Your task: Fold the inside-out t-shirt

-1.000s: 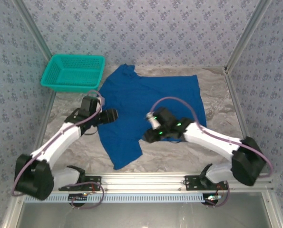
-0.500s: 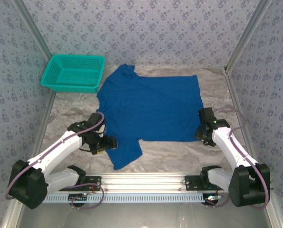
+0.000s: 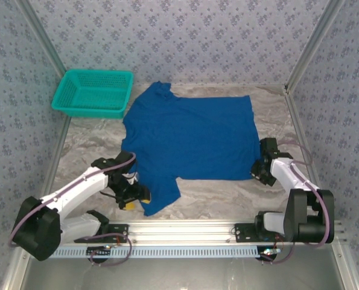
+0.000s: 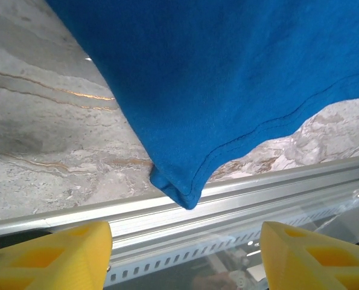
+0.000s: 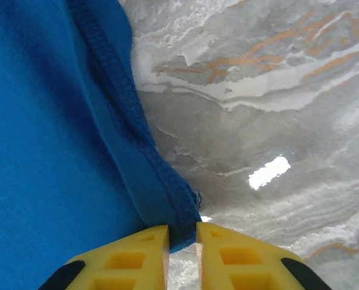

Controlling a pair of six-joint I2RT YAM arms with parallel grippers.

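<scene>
The t-shirt (image 3: 191, 136) lies spread flat in the middle of the table (image 3: 227, 196), its long axis running left to right, with the straight hem edge toward your right arm and a flap that looks like a sleeve reaching toward the near rail (image 4: 257, 193) on your left. The teal basket (image 3: 93, 92) sits apart at the far-left corner and plays no part here. What matters for the coming move is that each arm is at its own near corner of the cloth, though only 1 of the 2 has a hold. Your right gripper (image 3: 259, 173) is low at the near-right corner, forearm folded back close to its base. In the right wrist view its 2 yellow fingers (image 5: 131, 257) are pressed almost together with the stitched hem corner running into the narrow gap, so it looks pinched on the cloth. Your left gripper (image 3: 133, 198) sits just beside the near-left flap, arm stretched low across the table. In the left wrist view its fingers (image 4: 58, 254) are spread wide, and the flap's tip lies ahead of them, centred on the gap but not yet inside it. My reading is that the left arm needs to ease forward along that line until the tip sits between the fingers, then close.
</scene>
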